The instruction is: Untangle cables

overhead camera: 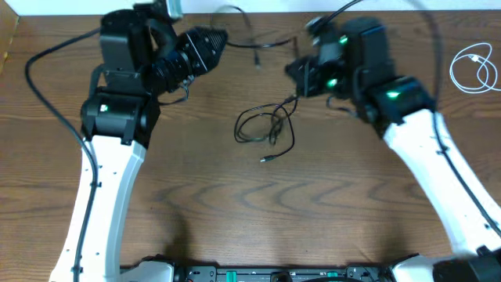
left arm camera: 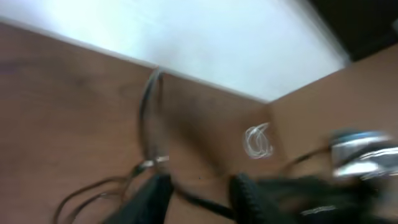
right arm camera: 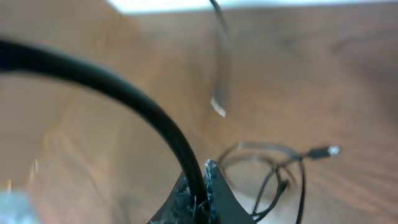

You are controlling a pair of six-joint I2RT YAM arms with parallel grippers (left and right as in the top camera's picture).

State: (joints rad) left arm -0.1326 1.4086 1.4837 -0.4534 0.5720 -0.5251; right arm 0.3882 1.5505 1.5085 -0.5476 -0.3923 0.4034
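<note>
Overhead view: I count two thin cables on the table (overhead camera: 235, 211), one black and one white. The black cable (overhead camera: 270, 125) lies in a loose tangle of loops at the table's middle, between my two arms, with one small plug end toward the near edge. The white cable (overhead camera: 473, 69) sits coiled by itself near the right edge, well apart from the black one. My left end effector (overhead camera: 221, 39) is spread, with a thin dark strand crossing between its fingers, though that wrist view is blurred. My right end effector (overhead camera: 291, 72) is pressed together, pinching a strand of the black cable. Another thin dark strand curves near the far edge between my two end effectors; I cannot tell whether it belongs to the same cable
</note>
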